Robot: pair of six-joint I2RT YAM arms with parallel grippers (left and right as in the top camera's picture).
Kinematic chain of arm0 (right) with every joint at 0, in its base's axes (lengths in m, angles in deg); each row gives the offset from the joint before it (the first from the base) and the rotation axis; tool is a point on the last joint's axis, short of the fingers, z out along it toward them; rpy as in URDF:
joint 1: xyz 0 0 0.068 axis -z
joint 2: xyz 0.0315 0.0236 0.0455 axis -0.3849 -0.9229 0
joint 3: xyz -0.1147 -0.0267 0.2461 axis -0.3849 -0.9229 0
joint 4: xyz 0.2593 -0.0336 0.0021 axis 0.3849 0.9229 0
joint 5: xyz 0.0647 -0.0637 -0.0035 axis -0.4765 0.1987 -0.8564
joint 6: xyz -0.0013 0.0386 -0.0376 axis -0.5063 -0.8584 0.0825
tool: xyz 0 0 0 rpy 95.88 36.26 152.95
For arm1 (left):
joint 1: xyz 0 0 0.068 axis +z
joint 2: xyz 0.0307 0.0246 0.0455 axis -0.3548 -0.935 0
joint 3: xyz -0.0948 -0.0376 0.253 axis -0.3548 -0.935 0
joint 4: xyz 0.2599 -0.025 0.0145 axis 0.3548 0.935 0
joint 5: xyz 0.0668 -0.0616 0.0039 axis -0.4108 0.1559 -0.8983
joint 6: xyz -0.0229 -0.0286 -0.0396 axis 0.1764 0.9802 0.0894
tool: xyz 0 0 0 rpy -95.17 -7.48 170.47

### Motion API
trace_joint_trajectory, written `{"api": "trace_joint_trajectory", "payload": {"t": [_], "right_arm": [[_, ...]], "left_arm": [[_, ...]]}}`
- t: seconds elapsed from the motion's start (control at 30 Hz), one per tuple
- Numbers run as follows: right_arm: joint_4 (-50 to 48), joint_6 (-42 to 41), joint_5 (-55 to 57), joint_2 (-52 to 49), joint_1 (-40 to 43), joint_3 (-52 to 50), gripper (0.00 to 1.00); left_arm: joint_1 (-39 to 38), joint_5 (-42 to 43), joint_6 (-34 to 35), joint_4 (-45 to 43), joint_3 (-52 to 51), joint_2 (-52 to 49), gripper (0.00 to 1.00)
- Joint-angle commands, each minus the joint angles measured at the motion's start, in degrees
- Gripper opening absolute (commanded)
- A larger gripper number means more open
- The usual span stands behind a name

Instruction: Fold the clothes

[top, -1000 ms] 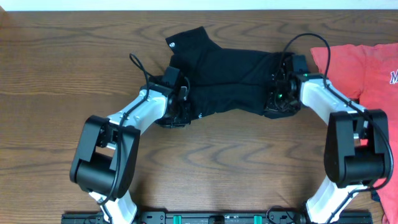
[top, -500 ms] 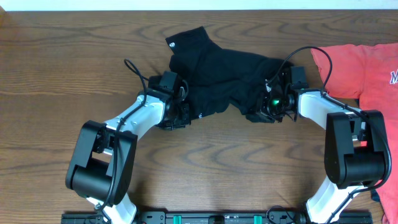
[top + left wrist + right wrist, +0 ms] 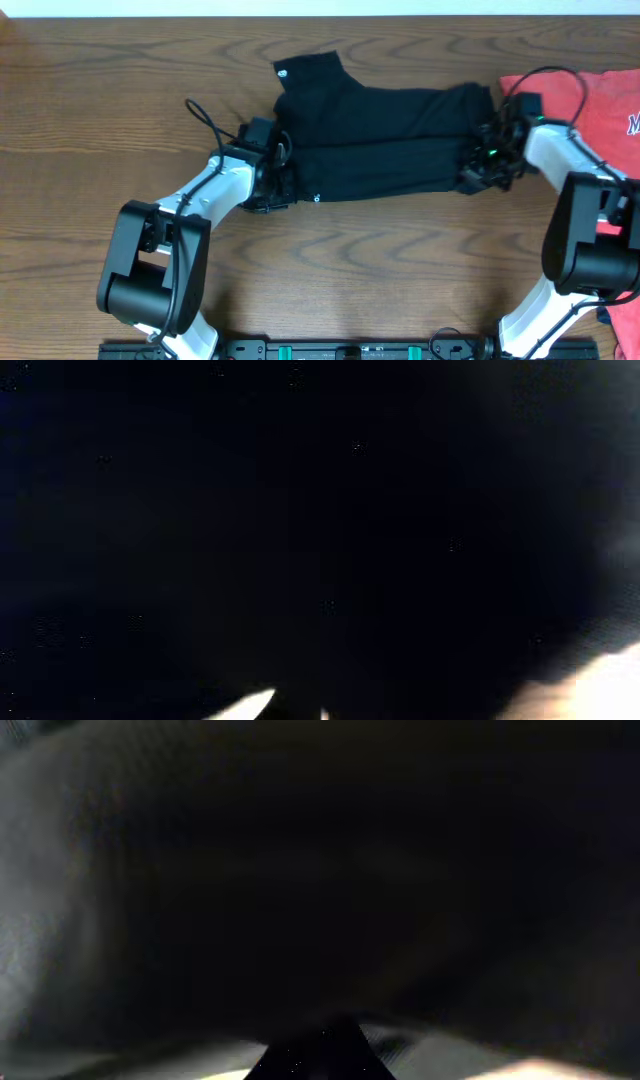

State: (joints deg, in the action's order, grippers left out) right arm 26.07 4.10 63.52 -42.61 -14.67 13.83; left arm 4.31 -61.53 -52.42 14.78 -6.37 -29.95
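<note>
Though wrist views show only dark cloth, overhead the left gripper (image 3: 278, 180) and right gripper (image 3: 487, 165) meet a soft black garment (image 3: 380, 140), fingers hidden, state untellable; a coral-red T-shirt (image 3: 600, 105) reads "M".

Dark brown wood-grain table (image 3: 340, 260)

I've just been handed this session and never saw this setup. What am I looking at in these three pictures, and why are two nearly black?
Two robot arms sit at a wooden table. The top view looks straight down: a black garment lies stretched out, with a red T-shirt at the right edge. The left claw is at the garment's left end, the right claw at its right end. The dark pictures come from cameras on each wrist, so close that black cloth fills them. Whether the claws are shut on it cannot be seen.
</note>
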Motion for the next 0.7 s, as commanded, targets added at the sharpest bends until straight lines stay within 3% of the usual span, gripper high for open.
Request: {"api": "trace_joint_trajectory", "payload": {"t": [0.0, 0.67], "right_arm": [[0.98, 4.09, 9.18, -0.09, 1.38, 5.33, 0.01], [9.66, 4.24, 13.03, 1.57, 1.36, 9.2, 0.01]], "left_arm": [[2.49, -5.84, -0.63, 2.6, -3.45, -3.23, 0.06], [4.35, -5.81, -0.96, 11.56, -3.48, 6.03, 0.06]]}}
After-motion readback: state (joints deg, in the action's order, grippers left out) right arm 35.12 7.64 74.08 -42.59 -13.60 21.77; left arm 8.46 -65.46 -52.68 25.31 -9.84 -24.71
